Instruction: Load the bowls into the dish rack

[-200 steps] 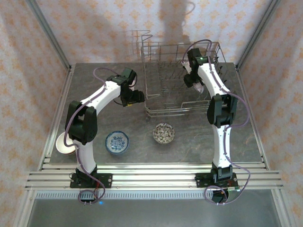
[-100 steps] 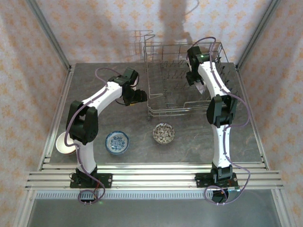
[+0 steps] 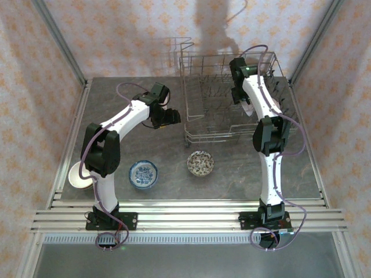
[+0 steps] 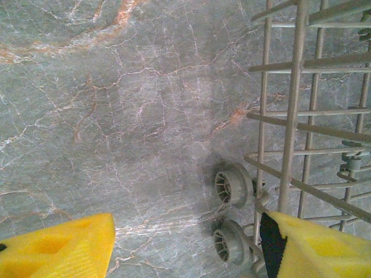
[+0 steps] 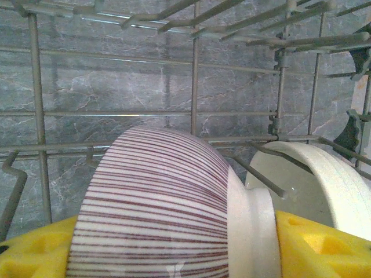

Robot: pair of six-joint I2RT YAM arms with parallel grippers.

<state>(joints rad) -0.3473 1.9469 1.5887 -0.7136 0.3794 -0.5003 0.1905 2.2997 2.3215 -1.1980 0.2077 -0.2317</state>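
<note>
The grey wire dish rack (image 3: 220, 124) stands at the back of the table. Inside it my right gripper (image 3: 243, 105) is shut on a cream bowl with thin dark red stripes (image 5: 156, 208), held on edge between the yellow fingers (image 5: 316, 246) just above the rack floor. A plain cream bowl (image 5: 330, 185) stands between tines right beside it. My left gripper (image 3: 171, 117) is open at the rack's left side; its right finger (image 4: 319, 243) is against the wire wall (image 4: 290, 133), and the rack's two small wheels (image 4: 232, 185) lie between the fingers.
On the table in front of the rack lie a blue-and-white bowl (image 3: 143, 174) and a brown speckled bowl (image 3: 200, 163). A cream bowl (image 3: 75, 176) sits at the left edge, partly behind the left arm. Patterned walls close in both sides.
The dish rack has slid to the right. My left gripper followed it to the right, and my right gripper with the striped bowl moved along with the rack.
</note>
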